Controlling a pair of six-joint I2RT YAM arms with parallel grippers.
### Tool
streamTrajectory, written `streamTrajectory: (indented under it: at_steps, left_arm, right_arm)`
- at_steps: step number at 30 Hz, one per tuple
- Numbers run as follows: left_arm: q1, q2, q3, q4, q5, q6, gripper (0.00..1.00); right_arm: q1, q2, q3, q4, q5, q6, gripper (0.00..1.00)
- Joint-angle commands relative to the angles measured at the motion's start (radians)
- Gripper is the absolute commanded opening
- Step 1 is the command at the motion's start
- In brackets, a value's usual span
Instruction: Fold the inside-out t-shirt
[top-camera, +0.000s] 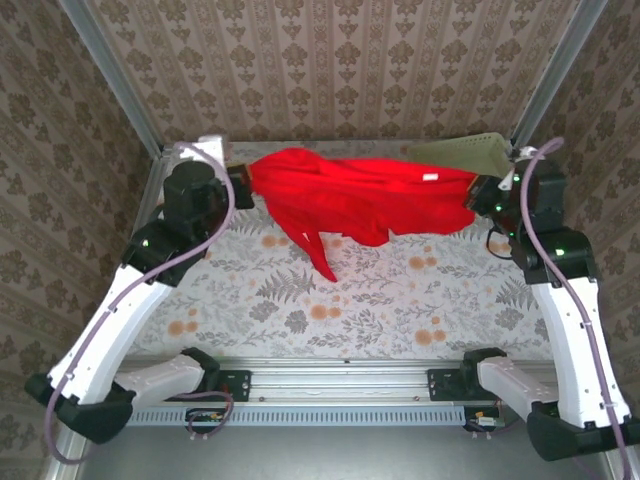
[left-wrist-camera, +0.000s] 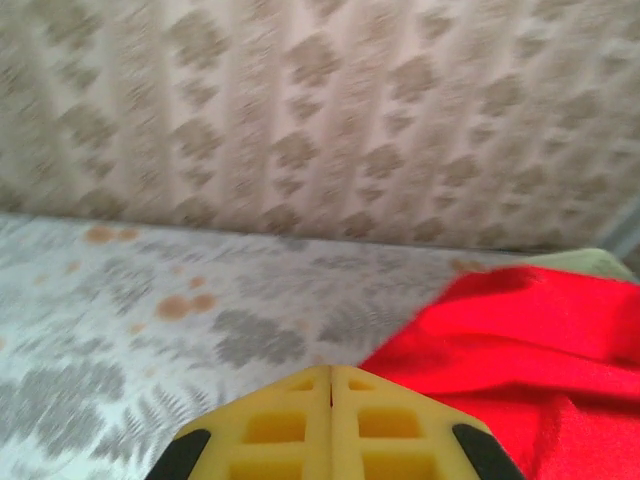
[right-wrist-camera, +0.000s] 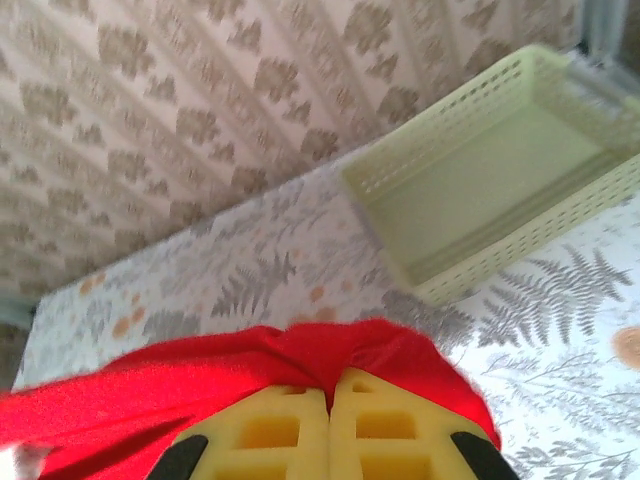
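The inside-out t-shirt (top-camera: 360, 195) is held stretched over the bench (top-camera: 420, 300) — left pincer (top-camera: 243, 183) and right pincer (top-camera: 480, 197) each clamped shut on 1 edge; 0 folds are made, all folding judged outstanding.

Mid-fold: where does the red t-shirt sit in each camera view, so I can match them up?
Top external: the red t-shirt stretches across the far centre of the picture.
Left wrist: lower right corner.
Right wrist: a band across the bottom, left to centre.
Shared landmark: the fern-and-flower tablecloth, seen beneath the shirt in all three views.
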Motion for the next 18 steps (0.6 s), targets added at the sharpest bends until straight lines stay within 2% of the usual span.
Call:
streamTrajectory:
  at_steps: [1, 2, 7, 11, 13, 14, 16, 18]
  left_arm:
    - [0.095, 0.033, -0.199, -0.034, 0.127, -0.109, 0.00]
    - [0.127, 0.028, -0.236, -0.027, 0.156, -0.118, 0.00]
    - [0.135, 0.033, -0.401, -0.010, 0.204, -0.156, 0.00]
    - [0.164, 0.032, -0.475, -0.009, 0.206, -0.176, 0.00]
    - [0.183, 0.023, -0.496, -0.009, 0.204, -0.185, 0.00]
    - [0.190, 0.021, -0.502, -0.009, 0.207, -0.186, 0.00]
    - [0.202, 0.021, -0.503, -0.014, 0.213, -0.181, 0.00]
    - [0.205, 0.019, -0.504, -0.020, 0.208, -0.176, 0.00]
  right_arm:
    - [0.117, 0.076, -0.054, 0.005, 0.055, -0.012, 0.00]
    - [0.154, 0.103, -0.064, 0.019, 0.050, -0.008, 0.00]
    - [0.380, 0.308, -0.078, 0.092, 0.050, 0.014, 0.00]
    - [0.477, 0.524, 0.011, 0.082, 0.017, 0.033, 0.04]
    - [0.518, 0.615, 0.092, 0.042, 0.014, 0.017, 0.12]
    - [0.532, 0.640, 0.121, 0.024, 0.019, 0.006, 0.21]
    - [0.542, 0.644, 0.146, 0.004, 0.028, -0.008, 0.43]
    - [0.531, 0.590, 0.101, 0.015, 0.062, -0.013, 0.55]
